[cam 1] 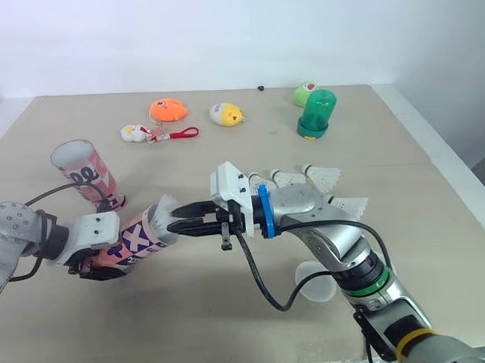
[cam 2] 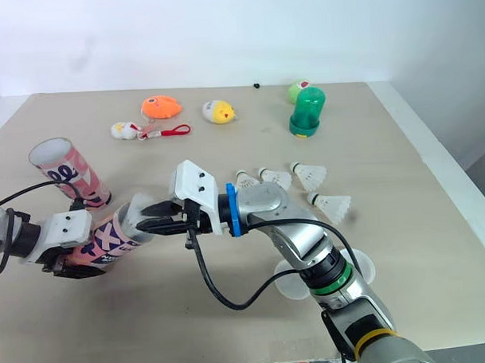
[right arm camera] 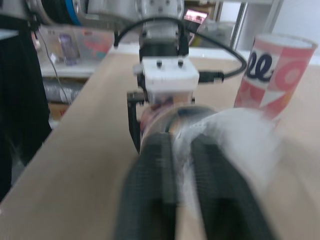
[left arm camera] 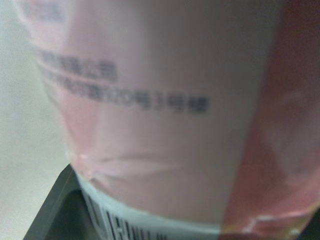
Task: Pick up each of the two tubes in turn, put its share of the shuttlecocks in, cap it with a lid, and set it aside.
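The tube [left arm camera: 150, 125] shows blurred (its barcode [left arm camera: 116, 226] cropped).

2 tubes [cam 1: 83, 173], 5 shuttlecocks [cam 1: 326, 176], 2 lids [cam 2: 290, 282], 4 sm. toys [cam 1: 168, 110], 1 green dome [cam 1: 316, 113]

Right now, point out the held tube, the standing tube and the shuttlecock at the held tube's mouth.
held tube [cam 1: 139, 237]: left eye view, pink printed wall
standing tube [cam 1: 91, 180]: left eye view, mid wall
shuttlecock [cam 1: 165, 206]: left eye view, white feather skirt
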{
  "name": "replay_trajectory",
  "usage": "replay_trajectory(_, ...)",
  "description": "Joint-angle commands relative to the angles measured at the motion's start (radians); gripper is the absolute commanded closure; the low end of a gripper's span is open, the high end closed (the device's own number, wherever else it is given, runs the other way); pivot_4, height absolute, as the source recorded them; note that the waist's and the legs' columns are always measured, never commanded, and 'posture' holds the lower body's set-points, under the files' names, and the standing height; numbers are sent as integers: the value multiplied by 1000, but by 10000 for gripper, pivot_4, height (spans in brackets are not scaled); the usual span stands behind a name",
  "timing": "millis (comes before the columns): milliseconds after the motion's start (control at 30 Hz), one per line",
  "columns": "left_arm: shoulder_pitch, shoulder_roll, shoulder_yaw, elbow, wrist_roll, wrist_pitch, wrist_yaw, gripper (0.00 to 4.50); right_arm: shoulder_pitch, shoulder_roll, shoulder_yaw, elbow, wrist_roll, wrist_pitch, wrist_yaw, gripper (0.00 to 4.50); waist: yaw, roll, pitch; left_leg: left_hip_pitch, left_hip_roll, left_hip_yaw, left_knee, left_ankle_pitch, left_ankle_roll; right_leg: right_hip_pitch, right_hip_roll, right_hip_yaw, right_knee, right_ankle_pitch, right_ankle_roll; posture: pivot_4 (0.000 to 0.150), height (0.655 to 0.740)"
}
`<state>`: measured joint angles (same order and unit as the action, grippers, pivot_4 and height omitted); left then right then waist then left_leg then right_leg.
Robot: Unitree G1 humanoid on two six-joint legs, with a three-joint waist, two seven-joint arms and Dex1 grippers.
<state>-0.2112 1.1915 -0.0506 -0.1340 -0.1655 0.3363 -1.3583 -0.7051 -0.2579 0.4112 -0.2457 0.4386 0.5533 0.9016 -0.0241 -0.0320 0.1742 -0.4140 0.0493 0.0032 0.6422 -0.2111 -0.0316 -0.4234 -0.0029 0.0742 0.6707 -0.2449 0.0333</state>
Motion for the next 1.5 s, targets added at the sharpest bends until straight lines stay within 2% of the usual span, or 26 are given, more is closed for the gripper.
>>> replay_trajectory(33, 7, -18, -18, -16, 2, 10, 5, 14326, 46, 24, -83, -62, 54, 27, -56, 17619, 2, 0, 0, 0, 0, 0, 0, 0, 0, 0, 0, 0, 0, 0, 0, 1500, 7400)
replay_trajectory(67, 5, -19, -19, -16, 3, 11, 6, 14326, 79, 17, -105, -88, 59, 34, -77, 11443, 2, 0, 0, 0, 0, 0, 0, 0, 0, 0, 0, 0, 1, 0, 0, 1500, 7400)
replay_trajectory(133, 6, -22, -19, -16, 4, 12, 7, 14326, 141, 8, -149, -129, 47, 23, -131, 5683, 3, 0, 0, 0, 0, 0, 0, 0, 0, 0, 0, 0, 1, 0, 0, 1500, 7400)
replay_trajectory(167, 6, -23, -19, -18, 4, 13, 8, 14326, 175, 1, -169, -147, 24, 5, -164, 950, 3, 0, -1, 0, -1, 0, 0, 0, 0, 0, -1, 0, 1, -1, 1, 1500, 7400)
replay_trajectory(200, 7, -24, -18, -19, 3, 14, 8, 14326, 205, -11, -182, -155, -22, -25, -203, 371, 3, 0, -1, 0, -1, -1, 0, 0, 0, 1, -1, 0, 1, -1, 1, 1500, 7400)
replay_trajectory(300, 8, -25, -16, -21, 3, 16, 9, 14326, 326, -68, -216, -186, -144, -92, -301, 371, 2, 0, 0, 0, -2, 0, 1, 0, 0, 0, -2, 0, 1, -1, 2, 1500, 7400)
replay_trajectory(400, 7, -27, -16, -21, 4, 15, 6, 14326, 442, -85, -267, -240, -175, -123, -365, 371, 3, 1, -1, 1, -2, 0, 0, 0, 0, 0, -1, 0, 2, -2, 1, 1500, 7400)
replay_trajectory(600, 5, -34, -19, -17, 6, 13, 2, 14326, 529, -78, -265, -260, -224, -80, -455, 371, 1, 2, 0, 3, -2, 1, 0, 0, 0, 1, -1, 1, 4, -3, 1, 1500, 7400)
replay_trajectory(733, -14, -45, -34, -7, 14, 10, -5, 14326, 482, -7, -201, -165, -262, -59, -505, 371, 0, 2, 0, 5, -2, 2, 0, 1, 0, 2, -1, 2, 5, -4, -3, 1500, 7400)
replay_trajectory(900, -41, -47, -44, -5, 15, 16, -14, 14326, 374, 106, -214, -30, -280, -1, -594, 371, 1, 2, 0, 6, -2, 2, 0, 2, 1, 1, -1, 3, 6, -4, -4, 1500, 7400)
replay_trajectory(1200, -28, -40, -32, -20, 7, 28, -9, 14326, 295, 172, -252, 70, -275, 52, -650, 371, 0, 2, 0, 6, -2, 2, -2, 2, 1, 1, -1, 3, 7, -3, -1, 1500, 7400)
replay_trajectory(1500, -31, -45, -31, -22, 5, 34, -1, 14326, 186, 252, -280, 251, -260, 7, -647, 371, -2, 2, 0, 6, -2, 2, -2, 2, 1, 1, -1, 3, 7, -3, -1, 1500, 7400)
